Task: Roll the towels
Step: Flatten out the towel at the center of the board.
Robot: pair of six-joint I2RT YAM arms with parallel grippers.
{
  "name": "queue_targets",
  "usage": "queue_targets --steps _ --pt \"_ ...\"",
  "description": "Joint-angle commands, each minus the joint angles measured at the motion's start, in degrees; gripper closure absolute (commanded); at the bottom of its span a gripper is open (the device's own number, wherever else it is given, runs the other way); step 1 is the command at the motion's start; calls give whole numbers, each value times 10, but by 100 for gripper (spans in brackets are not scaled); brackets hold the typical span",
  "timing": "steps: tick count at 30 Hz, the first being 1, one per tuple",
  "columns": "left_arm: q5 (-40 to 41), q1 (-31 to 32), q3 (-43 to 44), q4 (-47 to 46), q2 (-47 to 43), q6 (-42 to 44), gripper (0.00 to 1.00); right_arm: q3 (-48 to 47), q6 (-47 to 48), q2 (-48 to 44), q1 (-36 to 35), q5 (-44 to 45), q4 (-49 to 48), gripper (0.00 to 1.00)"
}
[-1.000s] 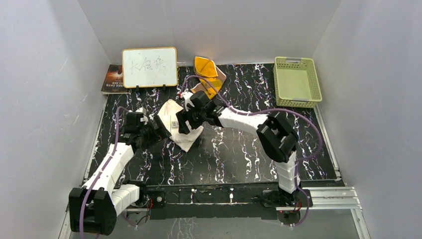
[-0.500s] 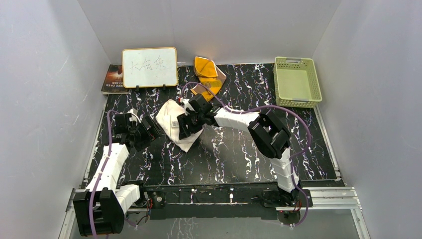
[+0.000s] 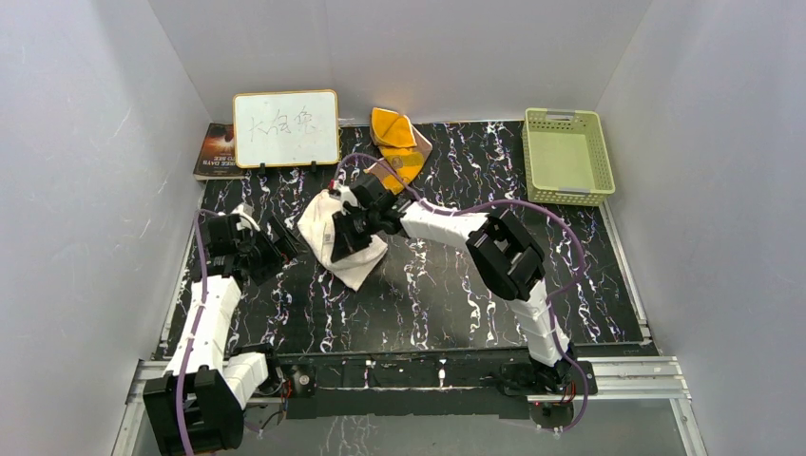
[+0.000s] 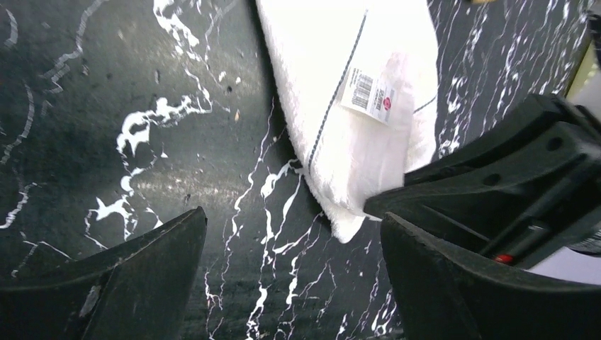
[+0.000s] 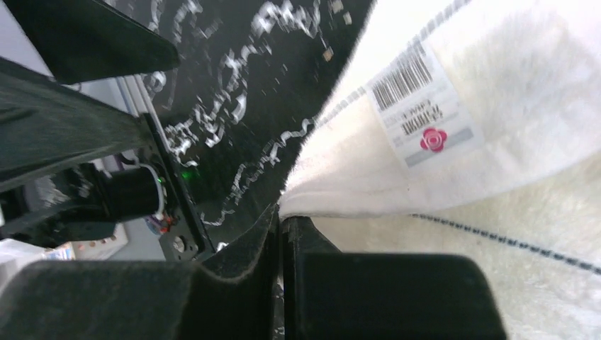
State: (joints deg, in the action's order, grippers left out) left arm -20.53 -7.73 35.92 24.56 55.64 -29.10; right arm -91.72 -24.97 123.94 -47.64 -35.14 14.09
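Cream-white terry towel point(image 3: 318, 226) lies folded, not rolled, mid black marbled surface point(image 3: 456, 285). The right pincer point(image 5: 281, 234) is clenched on its edge; the left pincer point(image 4: 294, 216) gapes released beside it. Orange-yellow cloth towel point(image 3: 392, 128) sits crumpled at the far edge. By my judgement, both need rolling.

Left arm being reached toward 1 o'clock, left gripper point(image 4: 293, 221) being held wide open, right arm being stretched toward 10 o'clock, right gripper point(image 5: 281, 221) being pinched shut on cream towel point(image 5: 510, 92) edge.
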Motion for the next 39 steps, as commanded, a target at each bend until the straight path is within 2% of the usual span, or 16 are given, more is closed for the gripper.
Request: queue_targets --steps 1,8,10,12,15,18,21,25,28,33,39 --pt "-11 -32 50 8 -19 -1 9 -124 9 -47 7 14 37 100" --pt "4 -92 113 -19 -12 -35 6 -343 7 -68 -40 7 128 100" --pt "-18 -131 128 -31 5 -44 6 -370 15 -80 -57 8 142 100" --pt "-49 -167 142 -50 23 -58 6 -358 22 -109 -52 19 145 100" --pt "-66 -176 173 -57 47 -63 8 -240 17 -191 22 40 111 100" --pt "-87 -176 185 -67 59 -51 10 -32 -59 -292 185 3 -1 100" --pt "-115 -164 178 -58 68 -21 12 99 -29 -341 303 50 28 100" --pt "-117 -115 136 -48 62 -10 14 198 10 -373 348 138 74 100" --pt "-81 -31 91 -62 62 -24 15 250 5 -394 352 167 64 100" --pt "-38 111 60 -110 118 -62 17 249 11 -390 352 188 74 100" --pt "-8 254 86 -118 177 -58 18 238 23 -391 354 211 93 100"
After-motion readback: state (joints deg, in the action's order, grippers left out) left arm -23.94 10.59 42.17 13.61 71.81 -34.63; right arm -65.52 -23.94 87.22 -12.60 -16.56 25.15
